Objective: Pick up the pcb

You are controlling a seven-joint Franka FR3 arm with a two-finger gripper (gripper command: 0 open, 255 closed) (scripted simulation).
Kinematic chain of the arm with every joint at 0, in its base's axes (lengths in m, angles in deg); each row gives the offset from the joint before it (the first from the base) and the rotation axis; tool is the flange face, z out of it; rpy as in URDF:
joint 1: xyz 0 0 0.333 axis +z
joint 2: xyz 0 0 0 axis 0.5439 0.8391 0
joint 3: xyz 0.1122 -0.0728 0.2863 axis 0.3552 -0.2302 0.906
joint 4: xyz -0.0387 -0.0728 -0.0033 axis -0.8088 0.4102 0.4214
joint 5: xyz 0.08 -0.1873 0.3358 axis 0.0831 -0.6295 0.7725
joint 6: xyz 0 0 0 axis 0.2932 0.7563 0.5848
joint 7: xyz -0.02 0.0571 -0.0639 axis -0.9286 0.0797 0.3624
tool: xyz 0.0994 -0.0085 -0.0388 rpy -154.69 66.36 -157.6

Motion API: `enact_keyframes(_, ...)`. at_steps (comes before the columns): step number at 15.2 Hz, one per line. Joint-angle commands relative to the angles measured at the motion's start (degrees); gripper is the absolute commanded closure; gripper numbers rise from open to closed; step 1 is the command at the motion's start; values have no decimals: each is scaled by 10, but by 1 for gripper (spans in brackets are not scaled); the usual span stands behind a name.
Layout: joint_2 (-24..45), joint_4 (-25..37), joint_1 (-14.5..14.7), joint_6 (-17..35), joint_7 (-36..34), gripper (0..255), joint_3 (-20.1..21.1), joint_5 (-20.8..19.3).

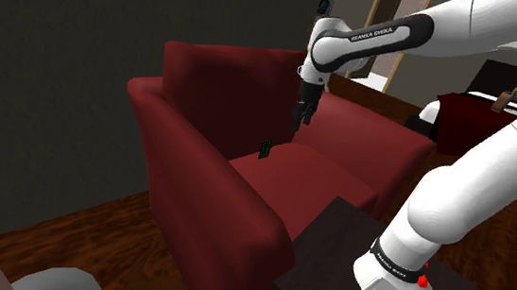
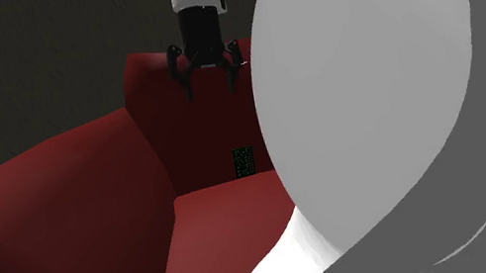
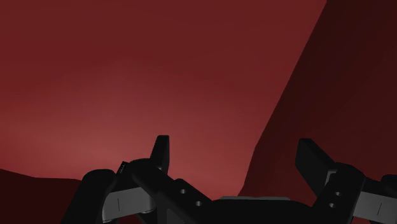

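"FRANKA EMIKA" on the arm's forearm (image 1: 379, 30)

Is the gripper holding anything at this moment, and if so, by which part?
Nothing is held. The gripper hangs open in the air, while the pcb sits untouched on the seat of the red armchair below it.

matt red armchair (image 1: 207, 194), matt black claw (image 2: 212, 92), smooth white arm (image 1: 491, 177)
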Motion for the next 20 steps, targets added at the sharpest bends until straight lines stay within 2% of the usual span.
enact_keyframes(1, 47, 20, -2, 30, 11, 0, -8, 1)
enact_keyframes(11, 260, 147, -19, 128, 61, 0, -28, 26)
enact_keyframes(20, 450, 319, -48, 156, 96, 0, -26, 55)
